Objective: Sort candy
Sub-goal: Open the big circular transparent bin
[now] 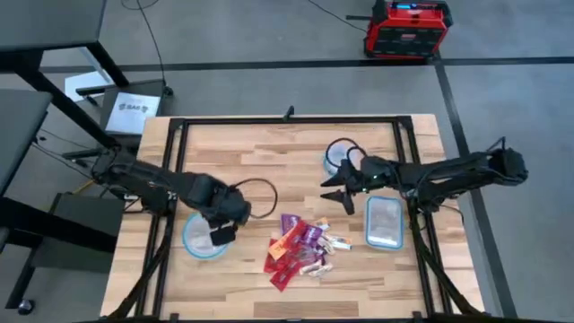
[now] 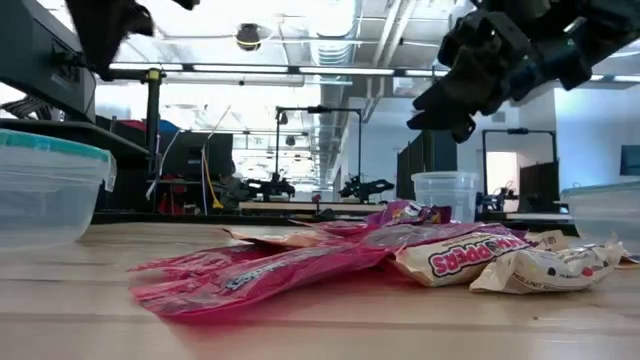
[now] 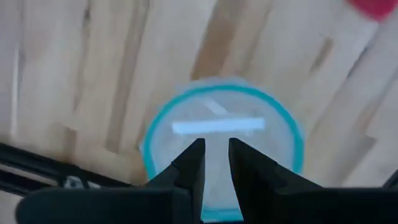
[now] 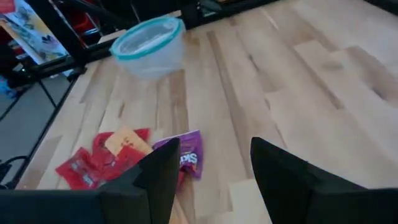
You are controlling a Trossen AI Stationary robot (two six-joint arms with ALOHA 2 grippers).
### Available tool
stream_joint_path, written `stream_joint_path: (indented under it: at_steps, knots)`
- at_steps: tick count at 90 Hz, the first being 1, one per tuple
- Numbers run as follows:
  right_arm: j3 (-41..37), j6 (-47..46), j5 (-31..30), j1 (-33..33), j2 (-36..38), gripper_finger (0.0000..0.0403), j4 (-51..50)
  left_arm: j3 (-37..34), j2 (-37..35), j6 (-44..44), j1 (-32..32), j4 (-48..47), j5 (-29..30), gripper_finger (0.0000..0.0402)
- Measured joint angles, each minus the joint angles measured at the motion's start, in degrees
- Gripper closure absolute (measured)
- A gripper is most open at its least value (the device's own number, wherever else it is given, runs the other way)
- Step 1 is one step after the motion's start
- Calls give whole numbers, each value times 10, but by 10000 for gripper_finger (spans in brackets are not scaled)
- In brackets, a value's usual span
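Candy (image 1: pixel 300 247) lies heaped on the wooden desk (image 1: pixel 260 152) between two robot arms, seen from overhead. At far left, the left arm reaches in over the desk's left side, its pincer (image 1: pixel 221 235) poised above a clear round bowl (image 1: pixel 204 236) with a bluish rim that stands near the desk's front-left part; the wrist camera shows the two dark fingers (image 3: pixel 193 165) drawn to a narrow gap, nothing visible between them, directly over the bowl's mouth (image 3: pixel 221 149). Just right of that bowl sits the pile of small wrapped sweets in red, purple, orange and whitish wrappers, touching and overlapping one another near the front centre of the desk. From table height the red wrappers (image 2: pixel 260 275) spread in the foreground, with whitish ones (image 2: pixel 545 268) beside them. Farther right and toward the back, a second round bowl (image 1: pixel 342 156) stands alone. The right arm stretches in from the right edge, its pincer (image 1: pixel 335 195) hanging above bare wood between that bowl and the pile, fingers (image 4: pixel 155 180) spread wide and holding nothing. Beside it, at right, a clear rectangular tub (image 1: pixel 385 221) rests on the desk, near the sweets but apart from them.
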State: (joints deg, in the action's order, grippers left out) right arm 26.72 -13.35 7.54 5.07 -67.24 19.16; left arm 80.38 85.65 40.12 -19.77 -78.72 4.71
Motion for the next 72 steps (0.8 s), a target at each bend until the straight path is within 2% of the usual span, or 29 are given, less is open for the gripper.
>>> stream_joint_path:
  at_steps: [12, 23, 40, 49, 56, 72]
  knots:
    - [0, 3, 0, -11, -11, 221, 40, -16, 0, 48, -26, 7, -4, 345]
    - [1, 14, 0, -18, -8, 221, 42, -85, -6, 89, -47, 38, -38, 345]
    - [1, 14, 0, -22, -7, 221, 42, -217, -25, 102, -71, 209, -70, 345]
    - [1, 14, 0, -22, -7, 221, 41, -252, -31, 57, -65, 282, -69, 345]
    - [1, 15, 0, -20, -7, 221, 41, -259, -25, 5, -49, 300, -41, 345]
    - [1, 15, 0, -20, -7, 221, 41, -262, -23, -193, 14, 359, 94, 345]
